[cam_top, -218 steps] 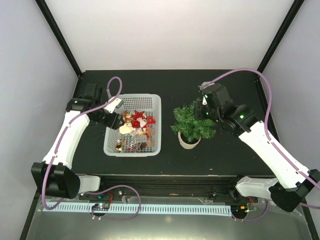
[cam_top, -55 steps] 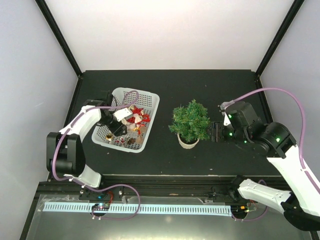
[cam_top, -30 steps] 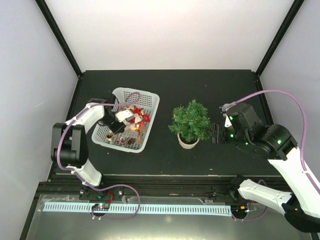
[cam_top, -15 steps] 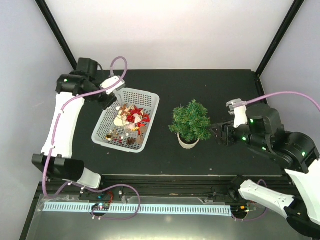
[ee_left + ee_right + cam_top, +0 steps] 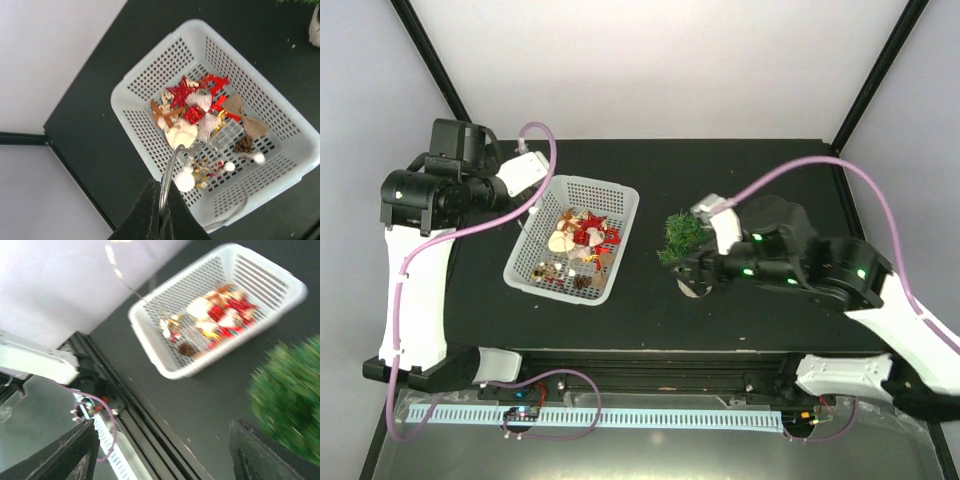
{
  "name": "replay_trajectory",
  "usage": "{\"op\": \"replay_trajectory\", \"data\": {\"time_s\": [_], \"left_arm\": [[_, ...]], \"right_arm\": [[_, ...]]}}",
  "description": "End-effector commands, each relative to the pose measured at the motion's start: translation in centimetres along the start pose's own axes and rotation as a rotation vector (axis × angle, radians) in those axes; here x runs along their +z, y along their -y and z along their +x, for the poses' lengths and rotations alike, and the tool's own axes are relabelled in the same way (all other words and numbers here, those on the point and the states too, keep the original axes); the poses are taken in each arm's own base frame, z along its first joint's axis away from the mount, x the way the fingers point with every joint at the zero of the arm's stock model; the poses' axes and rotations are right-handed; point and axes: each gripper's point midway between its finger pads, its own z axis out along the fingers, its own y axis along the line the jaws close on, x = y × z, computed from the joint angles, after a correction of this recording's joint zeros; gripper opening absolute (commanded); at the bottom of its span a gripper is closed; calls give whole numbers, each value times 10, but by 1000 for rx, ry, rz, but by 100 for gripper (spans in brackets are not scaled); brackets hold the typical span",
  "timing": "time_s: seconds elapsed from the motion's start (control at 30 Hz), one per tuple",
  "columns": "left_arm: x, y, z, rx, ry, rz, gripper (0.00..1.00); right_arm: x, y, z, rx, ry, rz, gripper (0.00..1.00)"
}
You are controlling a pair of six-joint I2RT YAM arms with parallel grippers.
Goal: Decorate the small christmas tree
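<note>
The small christmas tree (image 5: 678, 232) stands right of the white mesh basket (image 5: 620, 205), mostly covered from above by my right arm. In the right wrist view the tree (image 5: 292, 400) is a green blur at the right edge. My right gripper (image 5: 162, 426) hangs open above the tree, with nothing between its fingers. My left gripper (image 5: 161, 192) is raised over the basket's (image 5: 150, 85) back-left side. It is shut on a thin wire garland (image 5: 170, 165) with white beads (image 5: 184, 181), whose other end trails into the ornaments (image 5: 200, 107).
The basket holds red stars, a burlap bow (image 5: 240, 112), a pine cone (image 5: 245, 144) and several other ornaments. The table's front rail (image 5: 135, 415) runs along the near edge. Black frame posts and white walls close in the back and sides.
My left arm has risen out of the basket to the back left, drawing the wire garland up. My right arm has swung left over the tree, and its jaws have opened wider.
</note>
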Motion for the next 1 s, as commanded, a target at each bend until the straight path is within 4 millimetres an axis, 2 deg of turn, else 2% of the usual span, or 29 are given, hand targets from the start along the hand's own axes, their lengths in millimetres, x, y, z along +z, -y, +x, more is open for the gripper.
{"op": "replay_trajectory", "data": {"time_s": [0.0,0.1,0.23,0.27,0.4,0.53,0.7,0.9,0.97], "left_arm": [[-25,6,-20,51,108,10,1],[-34,12,-32,71,179,40,2],[-47,16,-49,82,274,53,2],[-50,18,-52,80,293,61,2],[-53,26,-60,66,339,122,2],[-56,33,-64,50,367,164,2],[-69,39,-71,34,415,190,2],[-86,52,-74,45,468,225,2],[-94,56,-73,50,489,229,2]], "right_arm": [[35,-39,-39,-60,45,15,72],[71,-61,-53,-44,40,-5,73],[109,-87,-79,-19,46,-44,73],[125,-90,-82,-22,30,-30,74],[155,-93,-105,-39,42,30,83],[176,-93,-124,-36,75,70,88],[201,-68,-120,-6,71,136,88],[223,-53,-116,-5,67,160,88],[229,-49,-121,5,82,161,88]]}}
